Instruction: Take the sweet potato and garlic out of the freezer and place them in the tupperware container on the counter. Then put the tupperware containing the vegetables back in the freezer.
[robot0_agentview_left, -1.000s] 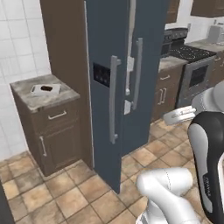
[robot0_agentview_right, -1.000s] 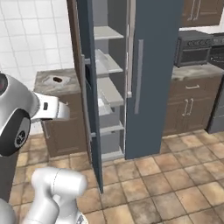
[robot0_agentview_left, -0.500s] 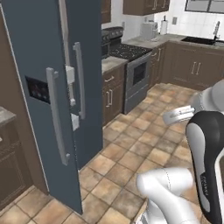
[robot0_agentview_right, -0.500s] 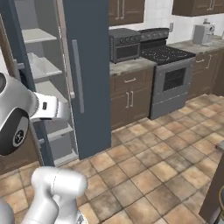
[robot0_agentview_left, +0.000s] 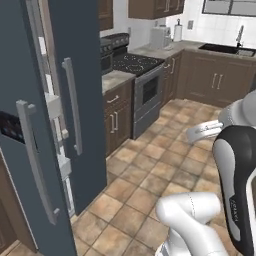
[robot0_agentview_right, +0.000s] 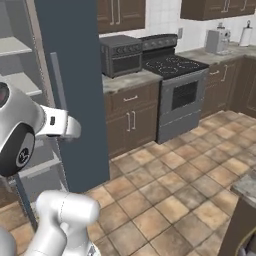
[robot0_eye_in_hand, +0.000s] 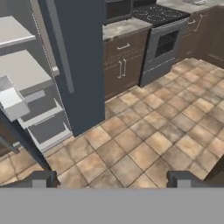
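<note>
In the hand view my gripper (robot0_eye_in_hand: 111, 178) is open; its two dark fingertips (robot0_eye_in_hand: 42, 177) stand wide apart over the tiled floor with nothing between them. The freezer (robot0_eye_in_hand: 83, 65) is the tall dark blue-grey cabinet at the left. Its left side stands open onto light grey shelves (robot0_eye_in_hand: 19, 72) and white door bins (robot0_eye_in_hand: 11, 103), and I see no food on them from here. The same freezer (robot0_agentview_left: 85, 75) fills the left of the left base view, its open door (robot0_agentview_left: 20, 125) nearest me. It also rises at the left of the right base view (robot0_agentview_right: 75, 75). The sweet potato, garlic and tupperware container are out of view.
A black-topped stove (robot0_agentview_right: 175, 70) stands right of the freezer, with a dark brown cabinet (robot0_agentview_right: 130, 110) carrying a small oven (robot0_agentview_right: 122, 50) between them. More brown cabinets and a sink (robot0_agentview_left: 225, 49) run along the far wall. Brown floor tiles (robot0_eye_in_hand: 144, 140) stretch ahead.
The whole picture has swung to the right: the freezer slid to the left edge, and the stove and far cabinets came into view. The gripper stays open.
</note>
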